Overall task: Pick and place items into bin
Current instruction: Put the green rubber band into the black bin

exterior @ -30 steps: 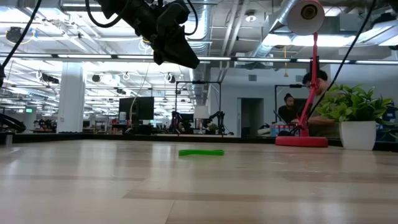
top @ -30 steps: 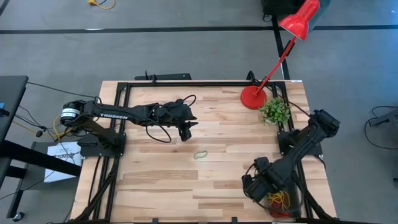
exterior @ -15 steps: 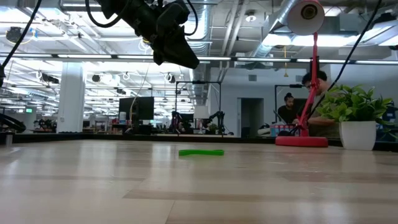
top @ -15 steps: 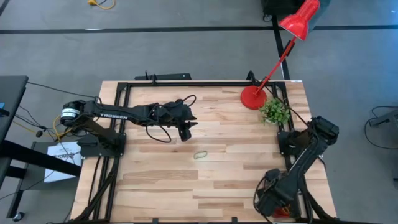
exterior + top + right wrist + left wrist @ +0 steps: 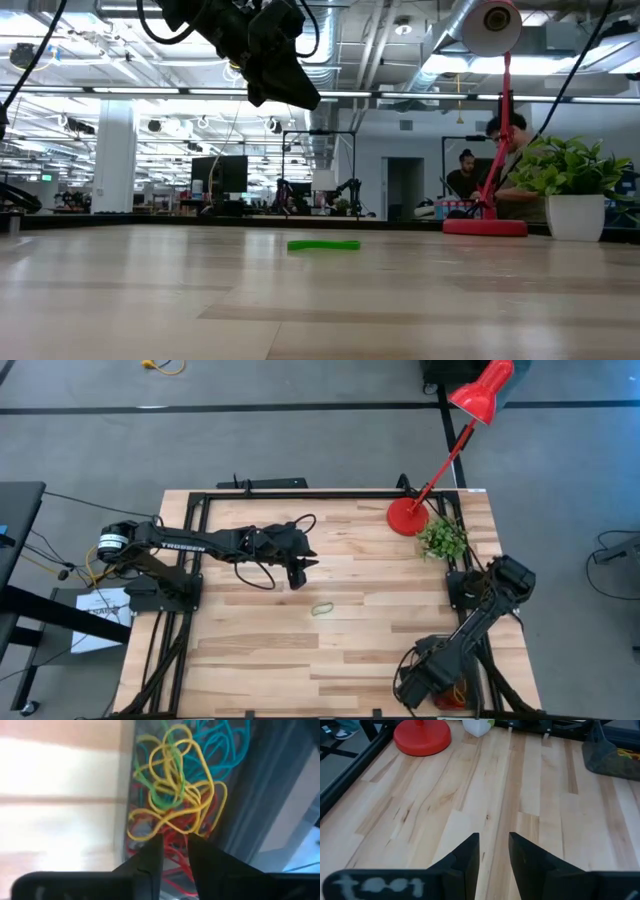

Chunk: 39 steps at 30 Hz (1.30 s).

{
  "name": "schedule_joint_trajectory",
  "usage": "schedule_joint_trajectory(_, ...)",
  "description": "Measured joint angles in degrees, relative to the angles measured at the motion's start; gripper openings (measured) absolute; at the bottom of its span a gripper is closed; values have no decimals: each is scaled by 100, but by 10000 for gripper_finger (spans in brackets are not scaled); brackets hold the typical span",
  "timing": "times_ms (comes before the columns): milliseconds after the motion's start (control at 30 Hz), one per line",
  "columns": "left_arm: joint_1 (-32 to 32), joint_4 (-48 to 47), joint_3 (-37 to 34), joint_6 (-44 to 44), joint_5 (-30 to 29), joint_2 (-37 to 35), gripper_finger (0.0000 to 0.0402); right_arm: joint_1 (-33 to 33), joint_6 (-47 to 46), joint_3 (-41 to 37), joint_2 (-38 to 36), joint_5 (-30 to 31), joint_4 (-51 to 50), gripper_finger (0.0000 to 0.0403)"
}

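Note:
A green loop [image 5: 322, 609] lies flat on the wooden table near its middle; it also shows in the low view [image 5: 323, 245]. The dark bin [image 5: 452, 697] sits at the near right corner with several yellow, red, green and blue loops [image 5: 175, 795] piled in it. My right gripper [image 5: 411, 686] hangs at the bin's left side, its fingers [image 5: 175, 842] slightly open and pointing at the pile; I cannot tell whether they touch it. My left gripper [image 5: 298, 574] is partly open and empty, above the table, on the far side of the green loop.
A red lamp base [image 5: 407, 517] and a small potted plant [image 5: 441, 538] stand at the far right. Black frame rails run along the table's left, far and right edges. The bin's wall [image 5: 260, 820] shows beside the pile. Bare wood lies around the green loop.
My right gripper has swung toward the table's near right corner, over the bin, and has then come a little back toward the left. The green loop has stayed where it was.

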<state>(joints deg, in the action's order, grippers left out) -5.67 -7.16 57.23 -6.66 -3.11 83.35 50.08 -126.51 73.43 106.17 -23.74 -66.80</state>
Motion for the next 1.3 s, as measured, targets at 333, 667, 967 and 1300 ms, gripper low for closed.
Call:
schedule_joint_trajectory(333,-2,3,0,-61,269,0,93,-132,54,111,-479,-663,-205,139)
schedule_joint_trajectory(667,-4,9,0,-82,274,0,93,-868,325,272,-1793,1194,-510,157)
schedule_joint_trajectory(967,78,-89,-65,-541,936,56,93,-2220,2779,275,-2098,4296,-407,144)
schedule_joint_trajectory(1300,565,1216,-310,-125,1946,1148,93,-3789,4887,275,-2057,4342,283,129)
